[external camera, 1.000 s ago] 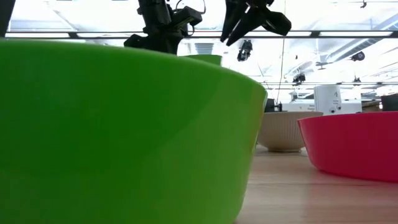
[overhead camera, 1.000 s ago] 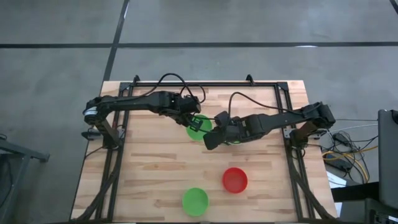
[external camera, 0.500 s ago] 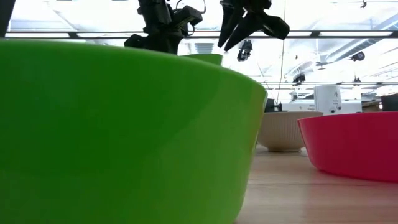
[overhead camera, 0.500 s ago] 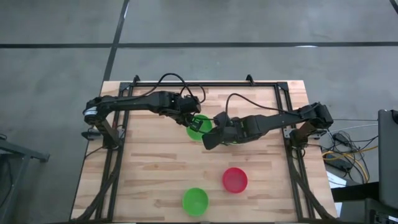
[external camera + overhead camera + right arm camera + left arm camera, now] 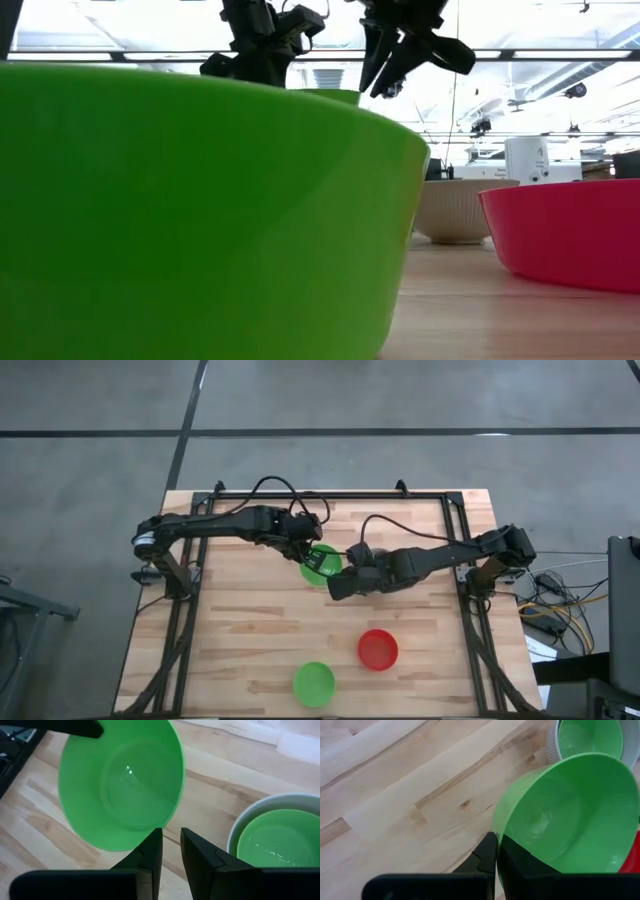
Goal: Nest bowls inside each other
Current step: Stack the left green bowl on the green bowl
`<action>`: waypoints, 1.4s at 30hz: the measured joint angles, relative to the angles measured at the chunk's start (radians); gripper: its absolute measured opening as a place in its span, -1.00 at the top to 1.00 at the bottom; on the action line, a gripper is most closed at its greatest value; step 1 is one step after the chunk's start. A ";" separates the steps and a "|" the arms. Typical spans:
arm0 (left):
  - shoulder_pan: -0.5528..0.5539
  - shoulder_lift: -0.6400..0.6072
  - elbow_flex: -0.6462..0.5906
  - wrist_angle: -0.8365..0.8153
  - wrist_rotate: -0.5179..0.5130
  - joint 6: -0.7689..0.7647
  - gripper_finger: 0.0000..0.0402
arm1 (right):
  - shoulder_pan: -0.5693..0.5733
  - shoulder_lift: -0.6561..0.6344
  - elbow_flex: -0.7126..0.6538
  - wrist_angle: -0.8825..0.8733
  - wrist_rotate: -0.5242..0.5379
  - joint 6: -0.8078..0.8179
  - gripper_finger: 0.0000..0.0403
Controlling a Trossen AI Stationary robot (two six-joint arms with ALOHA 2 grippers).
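Note:
A bright green bowl hangs above the table's middle, with my left gripper shut on it. My right gripper stands open just to its right, fingertips close under the bowl's rim, with nothing between them. A pale grey-white bowl with a green bowl nested in it rests on its base on the table, beside my right gripper. A red bowl and another green bowl stand nearer the front edge. My left gripper pinches the green bowl's rim, with one finger outside the wall and one inside. The fingers slant down from the table's left. The bowl is lifted clear and tilted. Whether my right gripper touches the held bowl's rim cannot be told.
A black frame runs along the table's far, left and right sides. In the low view the front green bowl fills the foreground, with the red bowl to its right. Bare wood lies at the front left.
My right gripper has rolled a little at the wrist, staying close beside the held green bowl. My left gripper and its bowl have kept still.

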 joint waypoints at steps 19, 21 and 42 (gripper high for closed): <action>-0.001 -0.004 0.000 0.004 0.006 0.000 0.94 | -0.004 0.000 -0.006 0.108 -0.003 -0.065 0.69; -0.001 -0.004 0.000 0.007 0.008 -0.001 0.94 | -0.004 0.000 -0.006 0.085 -0.003 -0.051 0.69; -0.002 -0.004 0.000 0.032 0.015 -0.002 0.97 | -0.020 0.003 -0.007 0.031 0.027 -0.033 0.77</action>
